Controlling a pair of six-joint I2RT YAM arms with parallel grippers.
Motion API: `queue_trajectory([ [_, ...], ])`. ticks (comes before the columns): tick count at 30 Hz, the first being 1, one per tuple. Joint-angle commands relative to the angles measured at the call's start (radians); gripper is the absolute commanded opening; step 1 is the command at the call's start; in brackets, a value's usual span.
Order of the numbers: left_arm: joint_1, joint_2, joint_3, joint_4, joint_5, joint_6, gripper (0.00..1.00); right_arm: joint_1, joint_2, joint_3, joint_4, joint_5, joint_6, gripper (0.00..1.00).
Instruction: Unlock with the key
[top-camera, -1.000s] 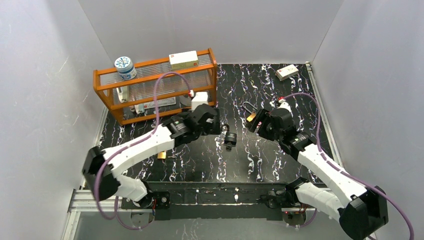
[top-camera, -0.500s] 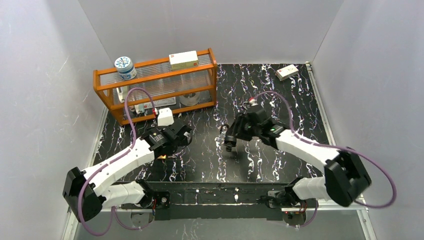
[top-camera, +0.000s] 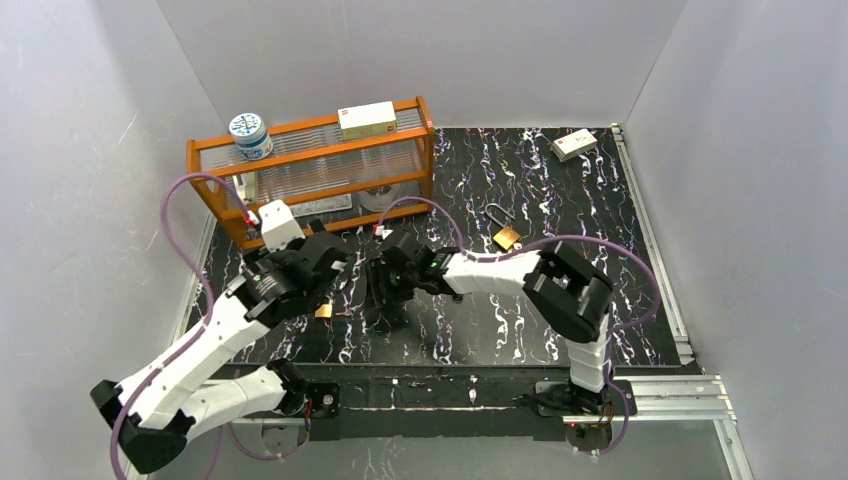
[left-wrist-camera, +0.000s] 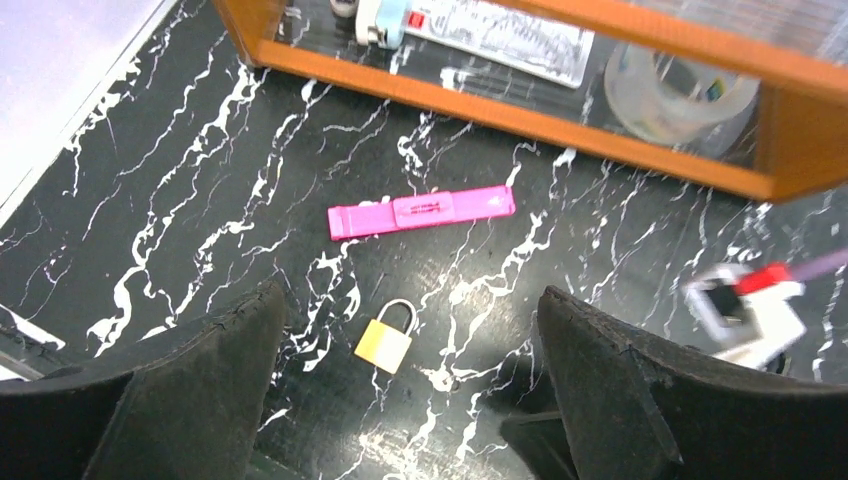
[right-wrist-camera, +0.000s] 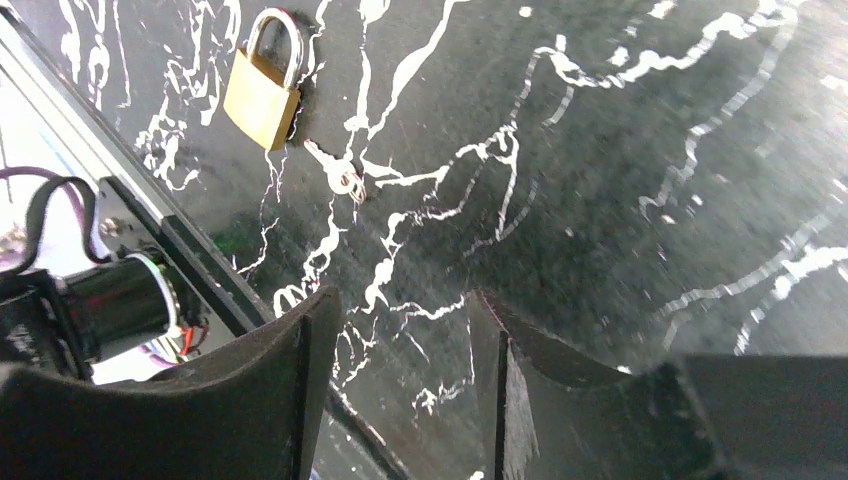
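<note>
Drew left gripper (left-wrist-camera: 408, 300) back from table centre toward the near left; now hovers open and empty, small brass padlock (left-wrist-camera: 385, 338) on the table well below. Swung right gripper (right-wrist-camera: 405, 300) across from the right side, jaws narrowed; key (right-wrist-camera: 340, 178) now just beyond its fingertips, larger padlock (top-camera: 507, 237) well apart.

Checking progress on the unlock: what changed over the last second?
The right gripper swung left to the small brass padlock and key, jaws open. The left gripper pulled back leftward, toward its base. The larger brass padlock and orange rack stayed put.
</note>
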Motion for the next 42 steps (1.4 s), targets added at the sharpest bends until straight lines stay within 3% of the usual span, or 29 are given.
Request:
queue_trajectory([
  [1,0.004,-0.082,0.029,-0.001,-0.119,0.029,0.96,0.018,0.075,0.109,0.039,-0.054,-0.076,0.58],
  [12,0.003,-0.162,0.024,0.019,-0.145,0.049,0.98,0.044,0.217,0.238,0.031,-0.113,-0.118,0.46],
  [28,0.003,-0.16,0.022,0.04,-0.121,0.042,0.98,0.067,0.271,0.298,-0.053,-0.076,-0.169,0.33],
  [37,0.004,-0.158,0.022,0.045,-0.109,0.047,0.98,0.069,0.287,0.301,-0.048,-0.053,-0.184,0.17],
  [42,0.004,-0.148,0.028,0.052,-0.101,0.06,0.98,0.068,0.253,0.252,0.031,-0.04,-0.216,0.03],
])
